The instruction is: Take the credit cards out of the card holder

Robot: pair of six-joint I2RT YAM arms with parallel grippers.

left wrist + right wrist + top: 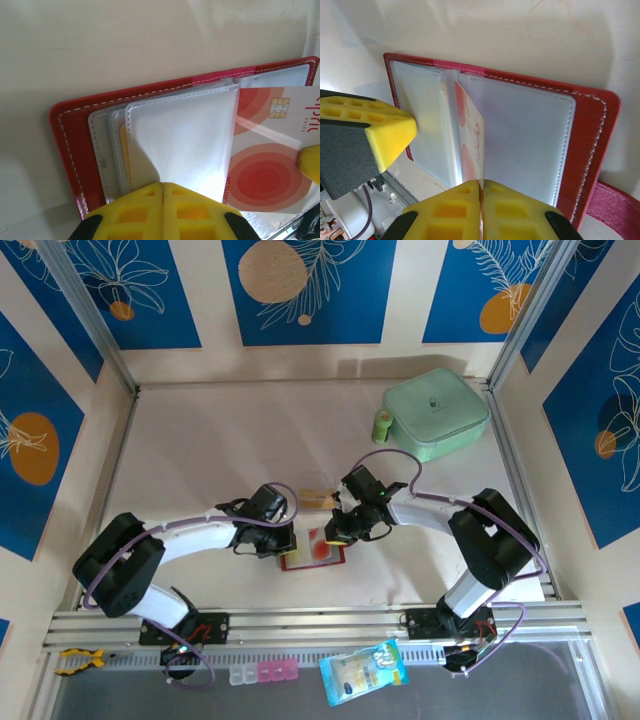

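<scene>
Card holder (pixel 296 562) is laid open on the table (pixel 200 440), near the middle of its near edge, clear pockets upward. Left gripper (pixel 162 187) is clenched on the front clear pocket. Right gripper (pixel 481 186) is clenched on one edge of the whitish card (pixel 270 165), which is seated partway out of a pocket.

Left wrist view: the card face is seen, with red concentric circles, a gold chip, a sideways red word that cannot be read, and digits too small to be read.

Right wrist view: the card is seen nearly edge-on between pockets.

Top view: tan card (pixel 318 498) is seen flat just behind the holder, and mint-green case (pixel 437 412) near the far right corner.
</scene>
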